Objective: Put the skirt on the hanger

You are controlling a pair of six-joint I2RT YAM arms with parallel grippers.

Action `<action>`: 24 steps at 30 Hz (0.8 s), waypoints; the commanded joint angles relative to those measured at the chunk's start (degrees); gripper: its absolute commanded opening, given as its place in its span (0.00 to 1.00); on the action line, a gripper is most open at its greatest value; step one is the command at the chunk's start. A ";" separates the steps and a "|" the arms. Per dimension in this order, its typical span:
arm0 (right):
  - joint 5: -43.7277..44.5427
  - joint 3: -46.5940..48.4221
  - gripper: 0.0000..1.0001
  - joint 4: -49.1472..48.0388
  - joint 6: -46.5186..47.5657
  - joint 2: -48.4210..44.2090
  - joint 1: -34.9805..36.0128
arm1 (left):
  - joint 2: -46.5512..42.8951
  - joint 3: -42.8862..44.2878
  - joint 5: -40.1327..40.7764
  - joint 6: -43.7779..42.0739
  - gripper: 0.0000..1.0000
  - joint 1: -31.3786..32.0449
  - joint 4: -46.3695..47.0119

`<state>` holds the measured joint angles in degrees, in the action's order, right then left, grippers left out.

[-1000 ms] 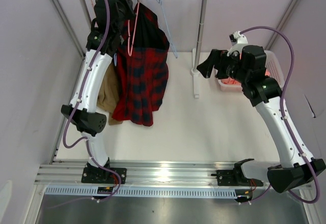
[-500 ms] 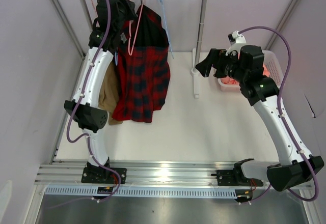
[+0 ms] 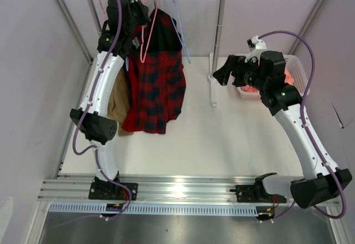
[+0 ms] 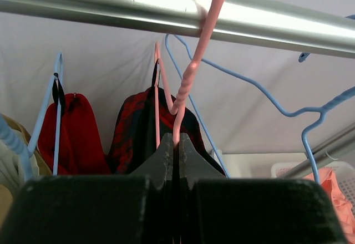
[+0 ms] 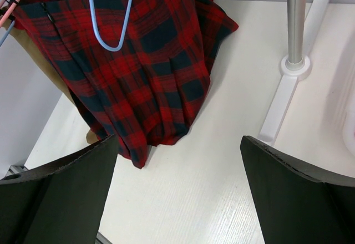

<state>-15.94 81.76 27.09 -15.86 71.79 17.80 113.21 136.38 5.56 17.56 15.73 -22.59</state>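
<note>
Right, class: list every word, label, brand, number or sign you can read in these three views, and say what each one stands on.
None can be read.
No legible lettering shows in any view: nothing on the skirt, the hanger, the rail or the basket.

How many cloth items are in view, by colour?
Red and navy plaid skirt: 1
Solid red garment: 1
Tan garment: 1
Salmon-pink cloth: 1
Total: 4
</note>
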 commanded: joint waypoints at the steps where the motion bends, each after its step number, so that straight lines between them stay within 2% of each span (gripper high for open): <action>1: 0.12 0.42 0.99 -1.61 0.39 -0.95 -0.31 | -0.45 0.21 -1.25 0.28 0.00 -0.52 1.41; 7: 0.56 0.42 0.99 -0.82 0.65 -1.21 -0.40 | -1.05 -1.55 -2.75 0.37 0.01 -0.52 1.40; 11: 0.83 0.16 0.99 -0.81 0.57 -1.65 -0.49 | -3.43 -5.94 -3.28 -0.33 0.10 -0.52 3.69; 12: 0.83 0.16 0.99 -0.73 0.56 -1.65 -0.49 | -3.61 -6.29 -3.36 -0.68 0.19 -0.43 3.78; 14: 0.83 0.51 0.99 -0.37 0.56 -1.74 -0.49 | -4.48 -6.21 -3.45 -1.04 0.29 -0.52 3.34; 17: 0.74 1.03 0.99 0.15 0.21 -2.00 -0.49 | -6.50 -6.12 -3.72 -1.74 0.57 -0.52 2.64; 20: 0.83 1.74 0.99 0.86 -0.23 -2.44 -0.58 | -9.66 -6.21 -4.51 -2.09 0.67 -0.52 1.59; 24: 1.35 2.27 0.99 2.96 -0.67 -3.14 -0.58 | -14.93 -7.96 -8.01 -1.57 0.72 -0.52 0.10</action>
<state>-15.44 81.78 29.12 -16.05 70.94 17.45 107.00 128.31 1.19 16.43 15.62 -23.29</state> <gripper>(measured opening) 0.993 0.709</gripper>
